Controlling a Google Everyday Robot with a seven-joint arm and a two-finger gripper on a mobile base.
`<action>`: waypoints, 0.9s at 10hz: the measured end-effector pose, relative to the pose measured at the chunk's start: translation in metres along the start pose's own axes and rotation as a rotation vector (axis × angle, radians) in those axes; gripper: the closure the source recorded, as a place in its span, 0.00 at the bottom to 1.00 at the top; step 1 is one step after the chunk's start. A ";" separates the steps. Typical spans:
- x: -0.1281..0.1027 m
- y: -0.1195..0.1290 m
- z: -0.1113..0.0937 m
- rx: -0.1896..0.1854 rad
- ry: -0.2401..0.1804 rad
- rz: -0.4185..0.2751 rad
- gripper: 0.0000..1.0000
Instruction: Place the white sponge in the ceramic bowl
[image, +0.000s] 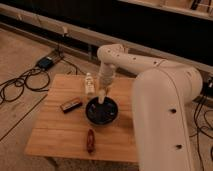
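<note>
The ceramic bowl (102, 114) is dark, glossy and round, and sits in the middle of the wooden table (55, 135). My gripper (102, 95) hangs from the white arm, pointing down just above the bowl's far rim. A small pale block, the white sponge (103, 92), shows at its tip, held between the fingers. I see no sponge lying on the table or in the bowl.
A small white bottle (89, 84) stands just left of the gripper, behind the bowl. A dark rectangular bar (71, 105) lies left of the bowl. A reddish-brown object (90, 140) lies near the front edge. Cables and a power box (46, 62) lie on the floor to the left.
</note>
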 end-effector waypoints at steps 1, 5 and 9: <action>0.010 0.007 0.003 -0.010 0.022 -0.018 1.00; 0.038 0.014 0.029 -0.046 0.101 -0.047 0.83; 0.040 0.007 0.046 -0.066 0.117 -0.049 0.44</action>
